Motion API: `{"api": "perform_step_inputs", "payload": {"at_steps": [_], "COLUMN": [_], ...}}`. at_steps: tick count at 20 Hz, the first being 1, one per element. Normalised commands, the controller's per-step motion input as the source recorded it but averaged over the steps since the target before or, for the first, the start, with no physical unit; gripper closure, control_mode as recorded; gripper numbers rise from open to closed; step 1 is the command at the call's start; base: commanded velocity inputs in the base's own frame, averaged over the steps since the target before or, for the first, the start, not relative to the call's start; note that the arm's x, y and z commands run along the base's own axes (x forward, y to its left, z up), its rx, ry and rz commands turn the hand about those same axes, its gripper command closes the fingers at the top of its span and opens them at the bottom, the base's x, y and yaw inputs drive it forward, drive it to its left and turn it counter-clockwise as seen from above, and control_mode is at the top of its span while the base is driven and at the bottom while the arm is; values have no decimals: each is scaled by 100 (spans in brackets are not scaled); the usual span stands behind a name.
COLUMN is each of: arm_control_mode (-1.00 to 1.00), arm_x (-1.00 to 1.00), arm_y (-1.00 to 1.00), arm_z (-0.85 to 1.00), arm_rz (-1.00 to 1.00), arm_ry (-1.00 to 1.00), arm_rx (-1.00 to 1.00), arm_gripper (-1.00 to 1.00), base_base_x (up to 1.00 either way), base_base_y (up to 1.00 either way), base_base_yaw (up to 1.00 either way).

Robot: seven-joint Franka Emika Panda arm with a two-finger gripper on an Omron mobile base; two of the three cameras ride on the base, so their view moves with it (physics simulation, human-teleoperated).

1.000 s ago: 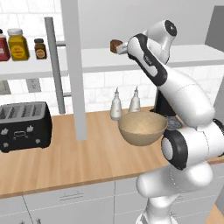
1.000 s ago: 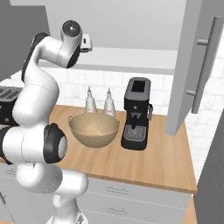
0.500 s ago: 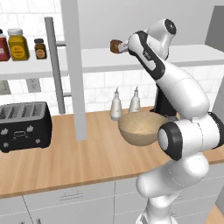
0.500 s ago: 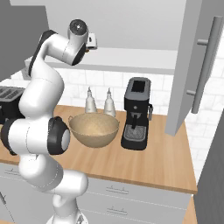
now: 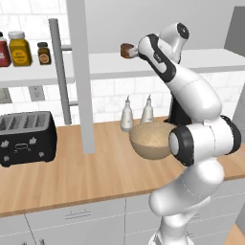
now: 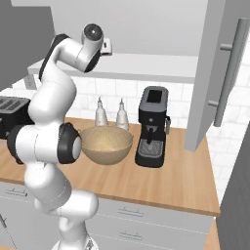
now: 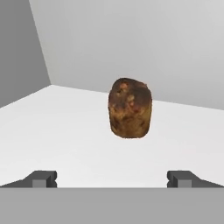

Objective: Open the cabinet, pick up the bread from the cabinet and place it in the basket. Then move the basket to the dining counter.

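The white shelf inside the cabinet carries the bread, standing alone. Below, the wooden worktop bears a black toaster, two white bottles, the basket and a coffee machine.

The light is bright and even all over, like daytime with no lamp to point at. Nothing looks dim. The white arm has soft grey shading on its round parts and small shiny spots on its dark joints. The basket is darker on its underside and casts a faint shadow on the wood worktop. The bread looks a little fuzzy and blocky up close, with hardly any shadow under it on the white shelf. Edges look sharp and straight, with no bending near the corners.
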Motion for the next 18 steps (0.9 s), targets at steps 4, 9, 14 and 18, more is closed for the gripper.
{"api": "perform_step_inputs", "payload": {"at_steps": [4,9,14,18], "arm_control_mode": [-100,-100,-100,-100], "arm_x": [52,57,38,35], "arm_y": [3,10,10,5], "arm_z": [0,0,0,-2], "arm_rz": [0,0,0,0], "arm_ry": [0,0,0,0], "arm_rx": [0,0,0,0], "arm_gripper": [-100,-100,-100,-100], "base_base_x": [0,0,0,0], "base_base_y": [0,0,0,0], "base_base_yaw": [0,0,0,0]}}
